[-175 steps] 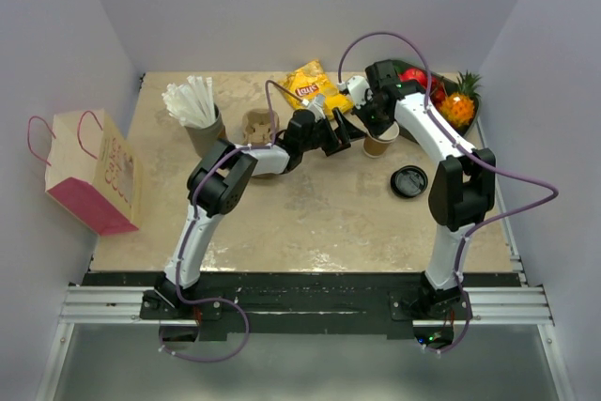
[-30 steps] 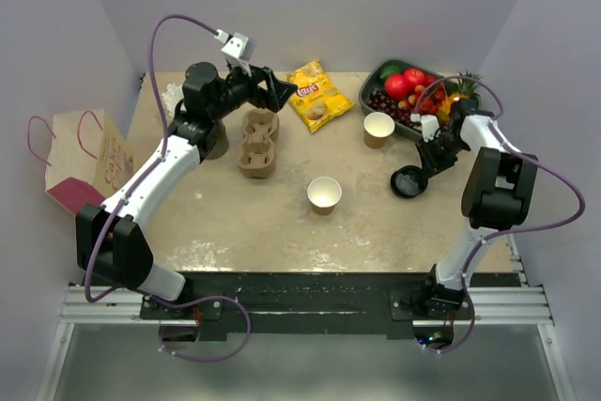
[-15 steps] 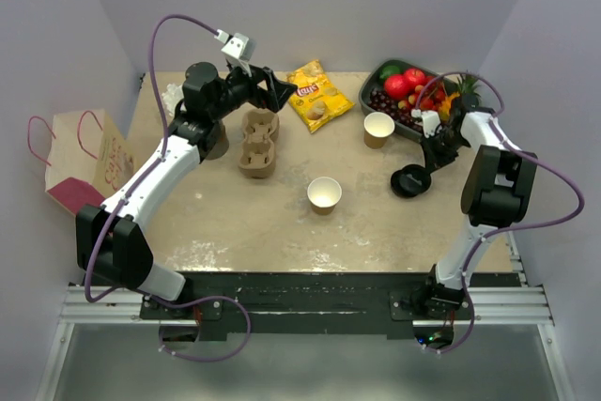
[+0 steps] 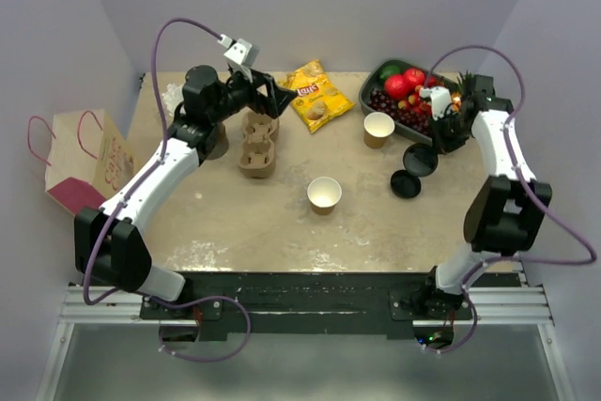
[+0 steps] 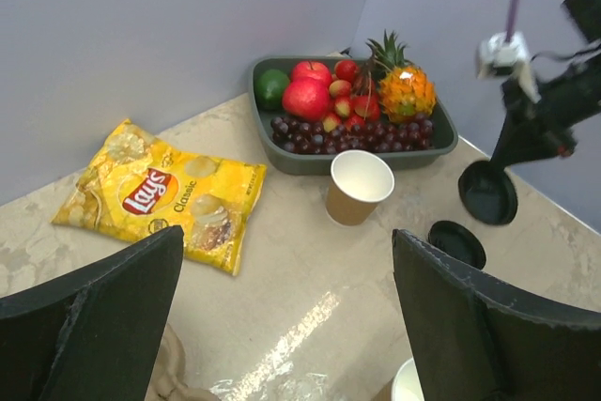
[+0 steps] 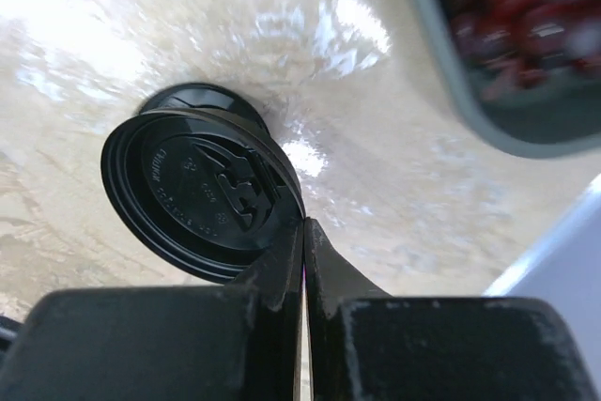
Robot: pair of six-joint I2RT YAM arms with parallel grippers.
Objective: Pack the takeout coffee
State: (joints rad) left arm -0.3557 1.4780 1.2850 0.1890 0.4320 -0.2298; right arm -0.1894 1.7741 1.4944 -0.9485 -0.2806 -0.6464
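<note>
Pinching a black lid (image 6: 202, 194) by its rim, R gripper (image 6: 302, 227) holds it off the table (image 4: 235, 223) at 3 o'clock, 2nd lid (image 4: 406, 184) just below. Far cup (image 4: 379, 129), by fruit tray (image 5: 310, 161) at 1 o'clock, & mid cup (image 4: 324, 194) have no lids. L gripper (image 4: 275, 96) spread wide at 11 o'clock.

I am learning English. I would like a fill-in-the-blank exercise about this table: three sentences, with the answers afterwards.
1. The right end effector is shut on the rim of a lid whose colour is ___.
2. The fingers of the left end effector are wide apart, so it is ___.
3. Neither the far cup nor the near cup has a ___ on it.
Answers: black; open; lid.
</note>
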